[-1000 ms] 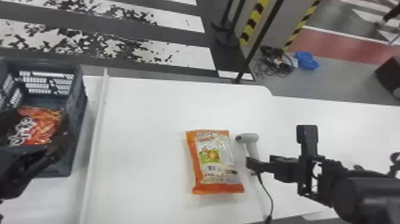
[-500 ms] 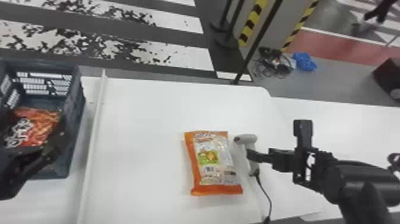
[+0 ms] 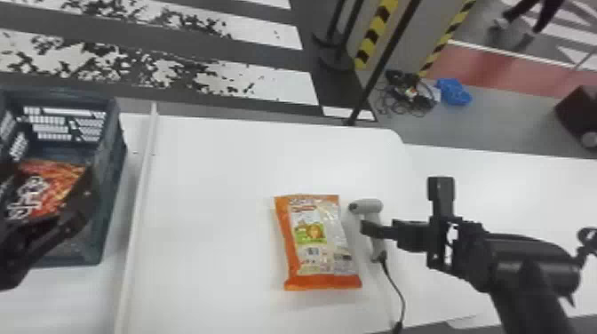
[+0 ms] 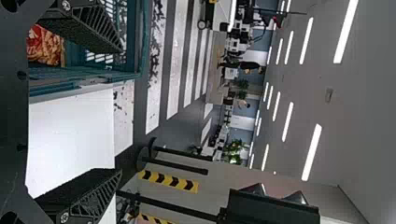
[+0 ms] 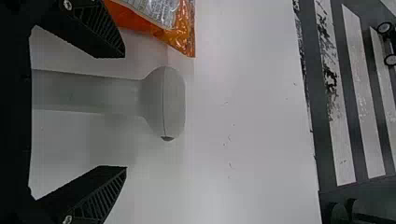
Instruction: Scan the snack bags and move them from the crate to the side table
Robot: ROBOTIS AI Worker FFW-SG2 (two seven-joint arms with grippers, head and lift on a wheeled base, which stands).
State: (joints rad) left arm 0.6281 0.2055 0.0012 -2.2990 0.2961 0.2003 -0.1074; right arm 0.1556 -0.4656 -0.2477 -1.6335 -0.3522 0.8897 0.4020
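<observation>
My left gripper (image 3: 66,222) is over the crate (image 3: 109,186) at the left, near a red snack bag (image 3: 55,177) inside it. In the left wrist view the left gripper (image 4: 119,109) stands open with nothing between its fingers; the red bag (image 4: 44,44) shows beyond one finger. An orange snack bag (image 3: 317,240) lies flat on the white table. Just right of it, my right gripper (image 3: 368,228) is at the handle of the grey scanner (image 3: 377,242). From the right wrist, the open right gripper (image 5: 125,112) has the scanner (image 5: 163,100) between its spread fingers.
A raised white strip (image 3: 137,213) runs along the white table (image 3: 222,177) between crate and orange bag. The scanner's black cable (image 3: 399,288) trails to the near edge. Black posts and a pile of cables (image 3: 408,91) stand on the floor beyond.
The right gripper has shifted slightly left over the scanner's handle. The left gripper has moved a little at the crate. The orange bag keeps its place on the table.
</observation>
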